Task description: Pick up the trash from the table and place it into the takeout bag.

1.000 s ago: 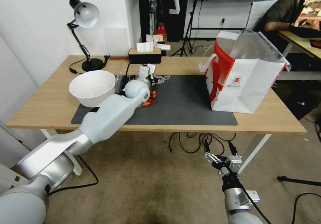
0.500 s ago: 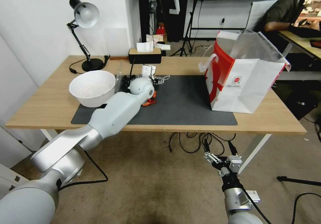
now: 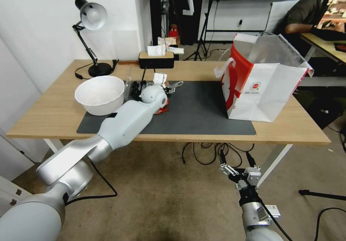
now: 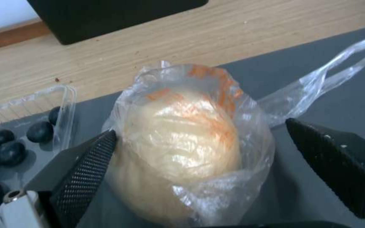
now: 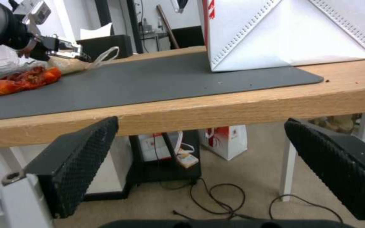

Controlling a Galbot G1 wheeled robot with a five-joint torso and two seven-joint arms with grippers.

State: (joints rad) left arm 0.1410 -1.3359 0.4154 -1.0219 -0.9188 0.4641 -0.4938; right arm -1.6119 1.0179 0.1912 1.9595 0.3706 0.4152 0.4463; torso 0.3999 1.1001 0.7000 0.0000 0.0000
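The lump (image 4: 182, 142) was soft, yellowish, in crinkled clear wrap. The left gripper (image 4: 199, 155) stood wide apart around it, one finger (image 4: 85, 167) touching the wrap.

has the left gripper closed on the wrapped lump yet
No, the left gripper is open around the wrapped lump, one finger clear of it.

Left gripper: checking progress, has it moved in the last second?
Yes. The left gripper shifted slightly toward the large white paper takeout bag along the dark grey mat, straddling the wrapped yellowish lump.
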